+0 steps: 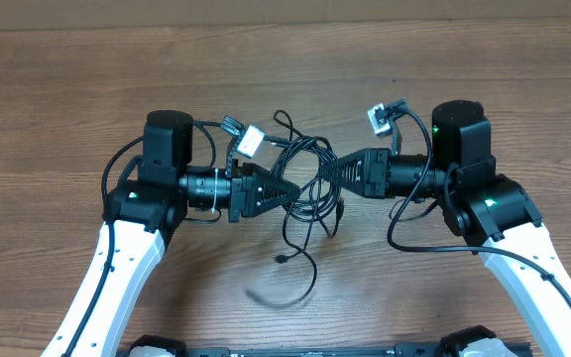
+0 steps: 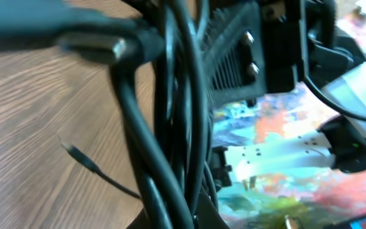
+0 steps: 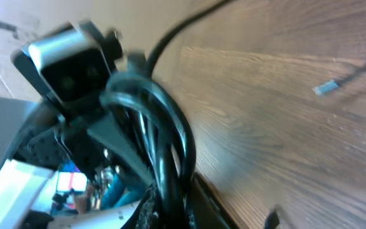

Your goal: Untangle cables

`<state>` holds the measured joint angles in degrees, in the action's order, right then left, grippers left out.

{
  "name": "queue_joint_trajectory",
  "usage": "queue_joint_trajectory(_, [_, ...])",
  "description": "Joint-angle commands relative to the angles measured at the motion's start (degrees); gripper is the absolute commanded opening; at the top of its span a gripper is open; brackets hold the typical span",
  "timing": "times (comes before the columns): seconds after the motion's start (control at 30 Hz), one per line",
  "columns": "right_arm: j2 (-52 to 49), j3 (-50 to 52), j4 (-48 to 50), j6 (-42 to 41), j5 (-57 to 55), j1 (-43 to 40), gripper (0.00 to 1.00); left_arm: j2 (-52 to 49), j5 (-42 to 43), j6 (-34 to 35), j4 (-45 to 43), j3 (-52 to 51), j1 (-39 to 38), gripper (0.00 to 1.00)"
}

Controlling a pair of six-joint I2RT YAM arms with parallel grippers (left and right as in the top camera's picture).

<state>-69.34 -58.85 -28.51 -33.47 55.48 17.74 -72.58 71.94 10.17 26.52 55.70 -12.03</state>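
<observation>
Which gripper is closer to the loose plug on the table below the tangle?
Left. In the overhead view the left gripper is directly above the plug; the right gripper is farther up and right. Both grip the cables.

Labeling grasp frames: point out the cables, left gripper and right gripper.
cables (image 1: 311,188), overhead view, middle of the tangle between the arms.
left gripper (image 1: 292,189), overhead view, midway between its fingertips.
right gripper (image 1: 326,171), overhead view, midway between its fingertips.
</observation>
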Motion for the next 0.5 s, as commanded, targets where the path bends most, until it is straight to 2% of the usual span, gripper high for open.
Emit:
queue_joint_trajectory(0.0, [0.2, -0.2, -2.8, 5.0, 3.0, 1.8, 0.11, 0.9, -7.7, 0.6, -0.6, 0.6, 0.0, 0.04])
queue_joint_trajectory(0.07, [0.2, -0.3, -5.4, 7.7, 3.0, 1.8, 0.17, 0.9, -10.2, 0.6, 0.0, 0.6, 0.0, 0.04])
queue_joint_trajectory(0.2, [0.2, -0.3, -9.9, 12.5, 2.1, 1.8, 0.17, 0.9, -16.8, 0.6, 3.0, 0.6, 0.0, 0.04])
queue_joint_trajectory(0.27, [0.2, -0.3, -11.4, 14.4, 2.2, 1.8, 0.04, 0.9, -21.5, 1.9, 5.1, 0.6, 0.0, 0.04])
queue_joint_trajectory(0.47, [0.2, -0.3, -12.5, 18.8, 4.7, 1.8, 0.04, 0.9, -33.7, 7.7, 10.1, 0.6, 0.0, 0.04])
